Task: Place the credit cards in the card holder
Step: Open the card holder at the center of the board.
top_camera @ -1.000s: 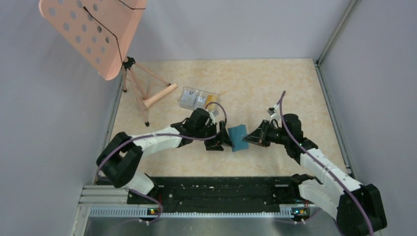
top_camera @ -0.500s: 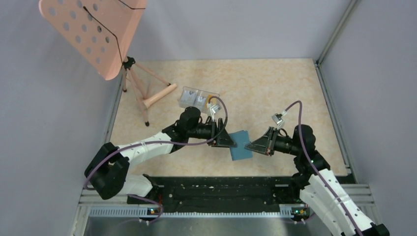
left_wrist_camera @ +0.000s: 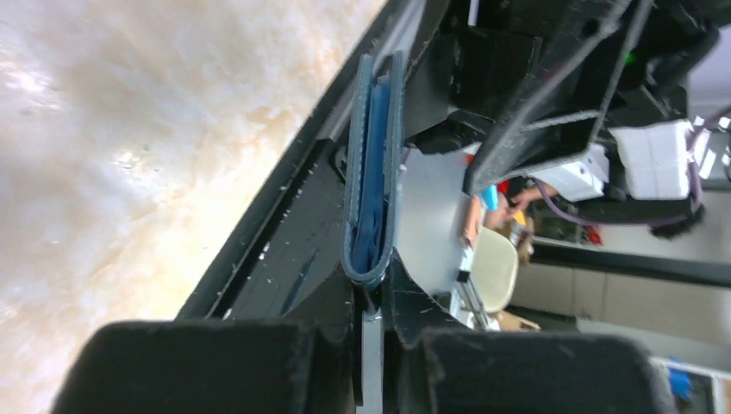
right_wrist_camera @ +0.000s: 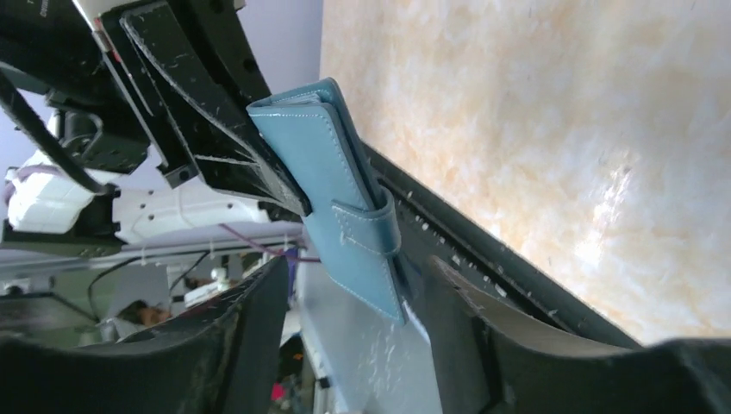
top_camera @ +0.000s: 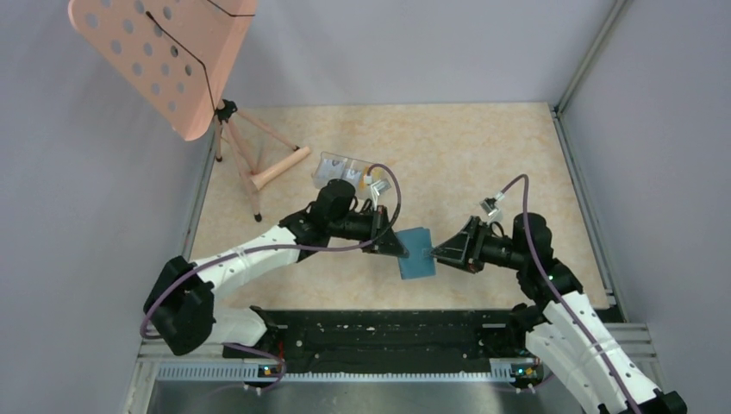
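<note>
The card holder, a teal-blue wallet folded shut, hangs above the table between the two arms. My left gripper is shut on its folded spine. In the left wrist view the card holder shows edge-on, pinched at its fold by the left gripper, with darker blue lining between its covers. My right gripper stands open around the wallet's far end. In the right wrist view the card holder has its snap tab wrapped over its edge, and the right gripper has a gap on both sides. No credit cards can be made out.
A clear plastic compartment box lies behind the left arm, partly hidden by it. A pink perforated panel on a tripod stands at the back left. A black rail runs along the near edge, and grey walls enclose the table.
My left gripper has closed on the wallet's spine. My right gripper, shut on the wallet before, has opened and let it go. The wallet has risen slightly.
</note>
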You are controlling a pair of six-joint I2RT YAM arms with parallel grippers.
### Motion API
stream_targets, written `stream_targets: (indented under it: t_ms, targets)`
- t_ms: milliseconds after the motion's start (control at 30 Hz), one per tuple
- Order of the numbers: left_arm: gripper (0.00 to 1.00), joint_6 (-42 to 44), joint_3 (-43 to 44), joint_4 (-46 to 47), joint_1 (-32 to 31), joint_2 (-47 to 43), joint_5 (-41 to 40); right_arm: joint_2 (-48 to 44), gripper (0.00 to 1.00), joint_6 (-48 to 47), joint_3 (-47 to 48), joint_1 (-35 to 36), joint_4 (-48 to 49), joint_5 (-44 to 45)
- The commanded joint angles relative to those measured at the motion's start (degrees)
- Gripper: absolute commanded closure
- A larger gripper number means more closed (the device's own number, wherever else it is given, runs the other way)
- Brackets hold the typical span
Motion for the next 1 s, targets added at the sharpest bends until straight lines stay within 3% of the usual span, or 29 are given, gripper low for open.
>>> stream_targets:
  t_ms: [0,133,233,500,667,800,967]
  targets:
    - [1.00,14.66,9.35,-21.33,0.02,-6.21,-13.03,-0.97,0.34,-4.10,7.32,0.42,-6.38,6.45]
    - [1.00,24.40,12.40,-27.47,0.02,-9.69,-23.04,-1.40,0.13,-2.63,8.80,0.46,-6.61,8.06]
    - [1.00,31.40,11.25,-26.76,0.02,-13.79,-28.91,-1.33,0.07,-0.10,8.93,0.39,-6.61,8.30]
    - [1.00,50.87,5.18,-17.05,0.01,-25.11,-23.81,-2.42,0.06,3.85,9.20,0.46,-6.52,7.68]
    - [1.00,68.21,5.20,-20.27,-0.06,-28.35,-18.38,-2.64,0.05,5.22,9.03,0.46,-6.33,6.41]
    - [1.00,86.96,5.57,-25.87,-0.11,-29.99,-13.96,-2.69,0.05,8.31,8.25,0.45,-4.15,5.23]
    - [1.00,101.37,2.68,-23.52,-1.65,-35.03,-14.44,-2.92,0.05,14.22,6.53,0.40,1.64,3.43]
